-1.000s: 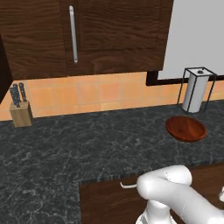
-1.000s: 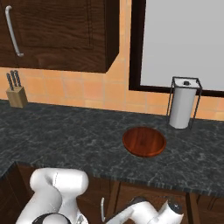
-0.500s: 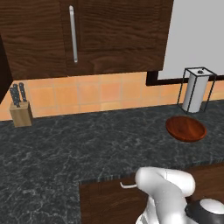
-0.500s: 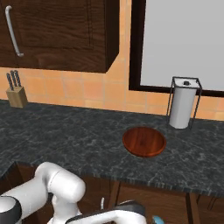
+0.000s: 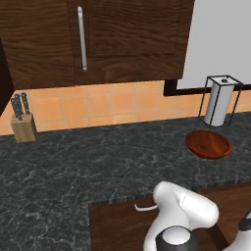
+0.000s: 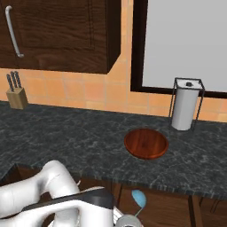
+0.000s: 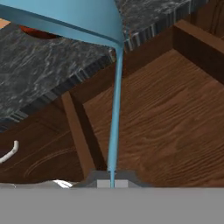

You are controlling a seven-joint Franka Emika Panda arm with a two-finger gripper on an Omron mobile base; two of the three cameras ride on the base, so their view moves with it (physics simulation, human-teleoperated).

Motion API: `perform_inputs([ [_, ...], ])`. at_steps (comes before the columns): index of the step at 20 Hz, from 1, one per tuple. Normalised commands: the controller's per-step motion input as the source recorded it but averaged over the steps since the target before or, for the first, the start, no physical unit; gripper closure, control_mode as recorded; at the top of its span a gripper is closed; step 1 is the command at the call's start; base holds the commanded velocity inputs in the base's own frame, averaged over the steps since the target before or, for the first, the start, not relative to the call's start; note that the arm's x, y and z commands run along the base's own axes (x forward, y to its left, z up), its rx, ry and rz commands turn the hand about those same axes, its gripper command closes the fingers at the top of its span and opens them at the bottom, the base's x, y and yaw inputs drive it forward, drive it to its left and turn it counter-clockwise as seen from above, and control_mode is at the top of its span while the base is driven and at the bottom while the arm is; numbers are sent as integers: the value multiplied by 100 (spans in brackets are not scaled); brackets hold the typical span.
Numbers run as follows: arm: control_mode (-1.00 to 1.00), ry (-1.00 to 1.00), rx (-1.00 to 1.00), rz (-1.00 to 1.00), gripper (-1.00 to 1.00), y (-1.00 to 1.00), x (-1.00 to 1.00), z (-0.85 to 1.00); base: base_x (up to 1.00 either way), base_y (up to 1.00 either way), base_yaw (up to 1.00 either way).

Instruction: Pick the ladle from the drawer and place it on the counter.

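While my two-finger gripper (image 7: pixel 112 178) sits low at the bottom of the hand view, I see its jaws drawn narrow around the thin straight handle of the slim light-blue ladle (image 7: pixel 114 109), which rises from between the tips towards the top of that view. Its small round bowl spreads wide across the upper edge there, very close to the lens. Behind the handle lies the brown wood-grain floor and raised side wall of the open drawer (image 7: pixel 175 109), so the ladle is held above the drawer's inside, lifted off its floor as far as I can tell.

From the right base view I catch the ladle's bowl (image 6: pixel 138 198) just below the front edge of the wide black marble-like counter with fine white veins (image 6: pixel 80 137), beside my white arm. On the left base view a small curved silver handle (image 5: pixel 145 208) shows on a dark wood front below the counter edge, just left of the arm.

On the counter I see a round reddish-brown wooden plate (image 6: pixel 146 143), with a white paper-towel roll in a thin wire stand (image 6: pixel 185 109) behind it and to its right, near but apart. Far to the left, against the orange tiled wall, stands a wooden block with dark-handled knives (image 5: pixel 23 123). Above hangs a dark wood cabinet door with a long vertical steel bar (image 5: pixel 82 38).
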Motion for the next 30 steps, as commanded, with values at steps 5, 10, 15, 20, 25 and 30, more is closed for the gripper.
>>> perform_inputs([
  [5,-100,-6,-6,9,100,12,61,100,0,0,0],
  [10,-100,-1,-26,19,100,97,3,100,0,0,0],
  [15,-100,10,-15,19,100,100,72,100,0,0,0],
  [20,-100,22,-9,9,100,100,82,100,0,0,0],
  [25,-100,24,1,1,100,100,44,21,0,0,0],
  [30,-100,6,19,0,100,98,60,-69,0,0,0],
])
